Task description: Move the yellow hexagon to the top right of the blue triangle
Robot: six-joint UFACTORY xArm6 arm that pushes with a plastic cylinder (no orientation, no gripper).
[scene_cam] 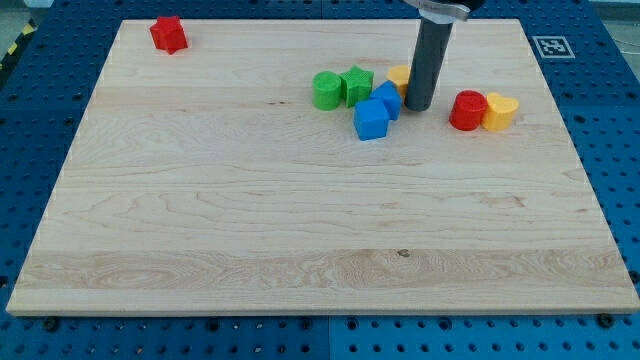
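The yellow hexagon (399, 77) lies near the board's top middle, its right edge hidden behind my rod. The blue triangle (388, 99) lies just below and to the left of it, touching or nearly touching. My tip (418, 107) rests on the board just right of the blue triangle and below the yellow hexagon. A blue cube (370, 119) sits against the triangle's lower left.
A green cylinder (326, 90) and a green star (356, 85) stand left of the blue blocks. A red cylinder (466, 110) and a yellow heart (500, 111) stand to the right of my tip. A red star (168, 34) sits at the top left corner.
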